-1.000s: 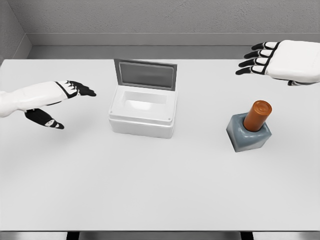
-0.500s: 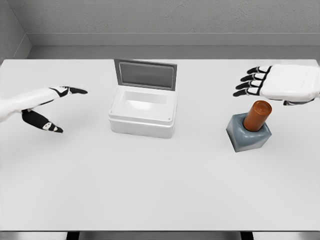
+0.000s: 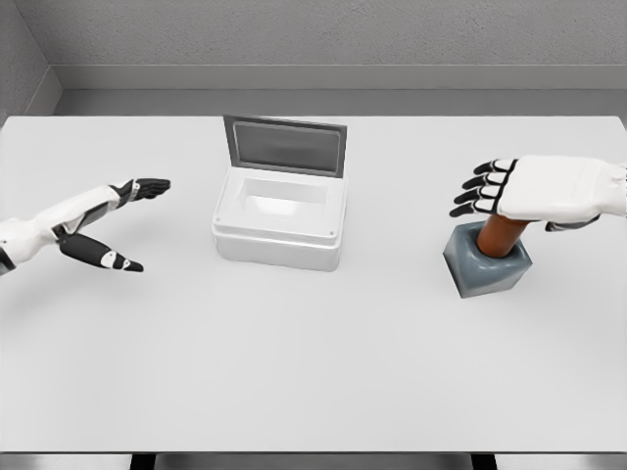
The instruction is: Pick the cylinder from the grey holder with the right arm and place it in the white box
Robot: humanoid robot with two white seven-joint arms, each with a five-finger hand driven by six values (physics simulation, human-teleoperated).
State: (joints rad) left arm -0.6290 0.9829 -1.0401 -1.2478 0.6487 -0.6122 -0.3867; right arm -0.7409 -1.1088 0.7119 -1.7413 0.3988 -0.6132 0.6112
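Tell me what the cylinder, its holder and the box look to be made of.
Cylinder: matte orange-brown, possibly wood or plastic; its top is hidden under the right hand.
Grey holder: blue-grey block with soft highlights on its faces, like painted metal or hard plastic.
White box: smooth, slightly glossy white with rounded edges, probably moulded plastic; its raised lid's inner face is dull grey.
Being renders, these are guesses.

A white bench (image 3: 294,372) fills most of the view, its surface plain and smooth. Behind its far edge stands a grey textured wall (image 3: 323,34), with a grey ledge (image 3: 323,78) running along its base.
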